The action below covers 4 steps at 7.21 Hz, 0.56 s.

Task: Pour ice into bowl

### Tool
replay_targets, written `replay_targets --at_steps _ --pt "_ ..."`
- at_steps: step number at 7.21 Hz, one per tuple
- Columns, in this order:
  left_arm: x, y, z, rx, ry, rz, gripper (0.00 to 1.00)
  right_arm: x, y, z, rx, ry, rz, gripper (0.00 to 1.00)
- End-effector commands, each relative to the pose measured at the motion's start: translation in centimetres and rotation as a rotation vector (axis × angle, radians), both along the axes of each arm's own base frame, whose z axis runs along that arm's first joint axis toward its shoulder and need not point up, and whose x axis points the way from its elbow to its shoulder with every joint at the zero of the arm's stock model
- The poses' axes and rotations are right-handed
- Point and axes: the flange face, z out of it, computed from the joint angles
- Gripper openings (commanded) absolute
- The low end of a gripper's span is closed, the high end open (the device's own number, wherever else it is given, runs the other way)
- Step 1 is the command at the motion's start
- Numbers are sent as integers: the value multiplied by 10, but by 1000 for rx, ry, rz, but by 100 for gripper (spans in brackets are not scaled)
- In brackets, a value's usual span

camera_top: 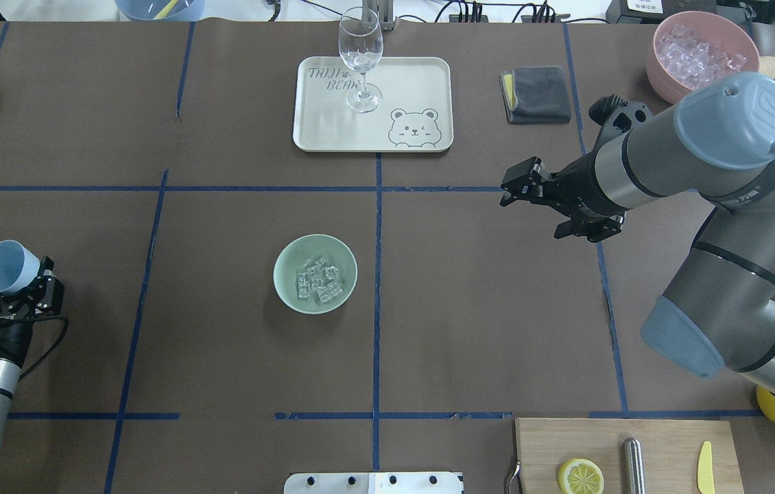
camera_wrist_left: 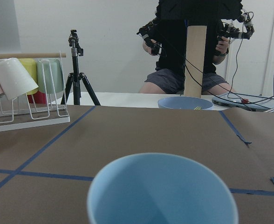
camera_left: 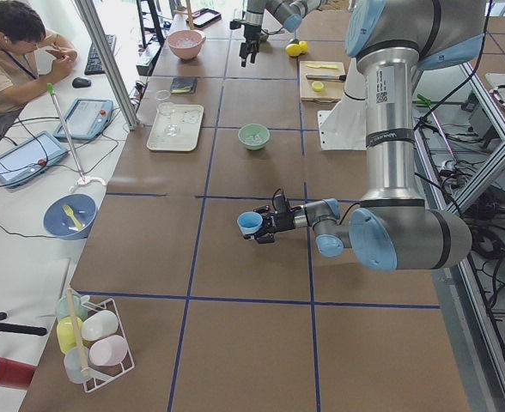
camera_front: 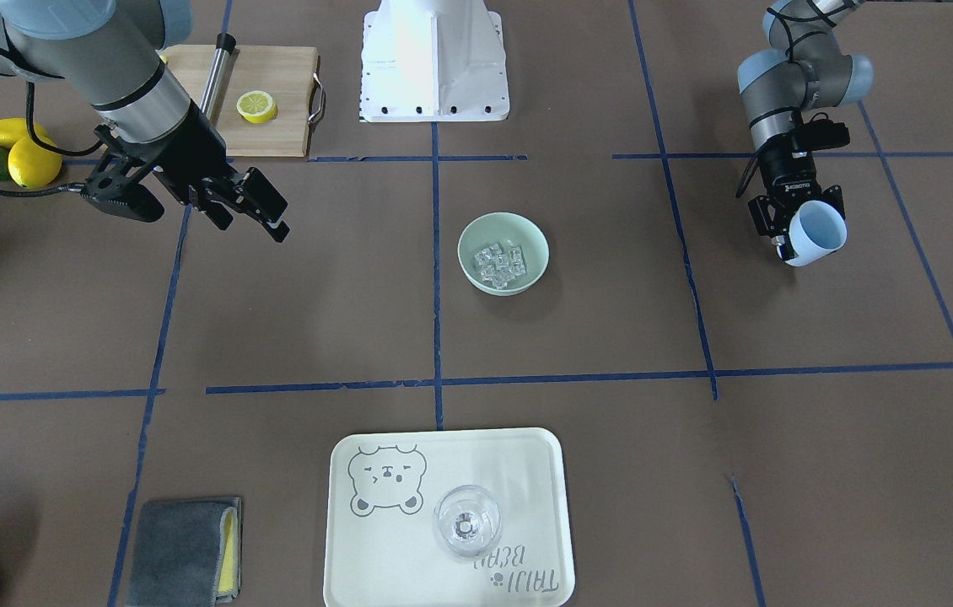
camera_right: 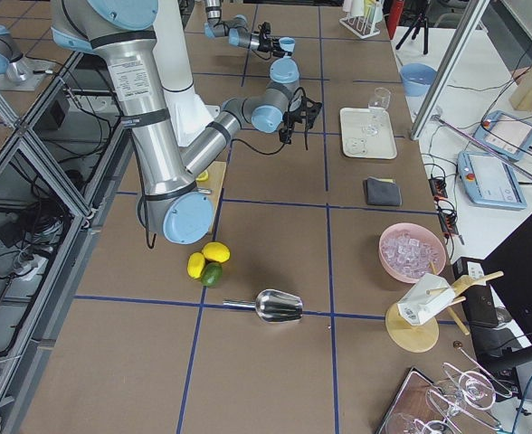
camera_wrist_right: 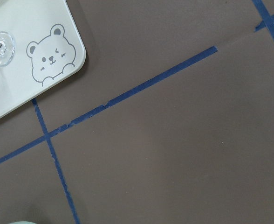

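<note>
The pale mint-green bowl (camera_top: 286, 289) stands near the table's middle with a cluster of clear ice cubes (camera_top: 317, 281) inside; both show in the front view too, bowl (camera_front: 473, 271) and ice (camera_front: 502, 263). My left gripper (camera_top: 17, 288) is shut on a light blue cup (camera_top: 7, 266), held above the table far to the bowl's left; the cup's inside (camera_wrist_left: 162, 191) looks empty. In the front view this gripper (camera_front: 787, 226) and the cup (camera_front: 818, 232) are at the right. My right gripper (camera_top: 516, 186) hangs open and empty to the bowl's right, but to its left in the front view (camera_front: 261, 212).
A cream tray (camera_top: 422, 75) with a wine glass (camera_top: 360, 62) lies beyond the bowl. A grey cloth (camera_top: 535, 94) and a pink container of ice (camera_top: 703, 55) are at the far right. A cutting board (camera_top: 662, 446) with a lemon half (camera_top: 580, 476) sits near the robot's right side.
</note>
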Motion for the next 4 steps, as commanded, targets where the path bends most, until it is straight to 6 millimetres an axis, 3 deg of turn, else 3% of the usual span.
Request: replay_targets --at_steps 1,3,4 --pt "3 3 1 -3 27 1 56 0 0 0 1 -1 0 100" --pt "6 8 4 -6 34 10 61 0 0 -1 2 -2 0 100" --pt "6 8 5 -6 34 10 92 0 0 -1 2 -2 0 100"
